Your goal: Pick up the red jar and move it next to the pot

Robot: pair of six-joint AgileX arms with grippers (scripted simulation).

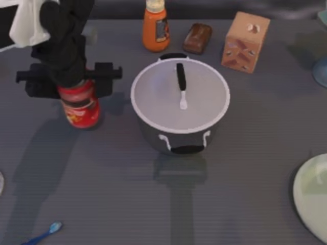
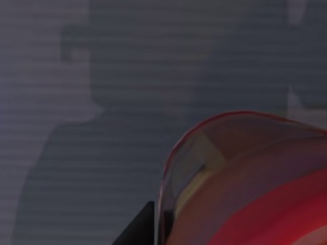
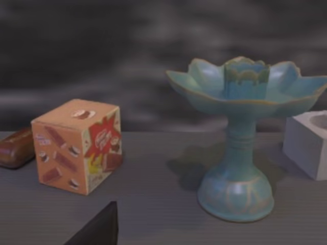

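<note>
The red jar is left of the grey pot, with a stretch of table between them. My left gripper comes down over the jar's top and is shut on it, hiding the lid. In the left wrist view the jar's red wall fills the near corner, and one dark fingertip lies against its side. The pot carries a pale round lid with a black handle. My right gripper is parked out of the top view and stands open, showing one dark fingertip.
Behind the pot stand an orange bottle, a brown block and a snack box. A teal stand and a white block are far right. A pale plate lies front right, a blue toothbrush front left.
</note>
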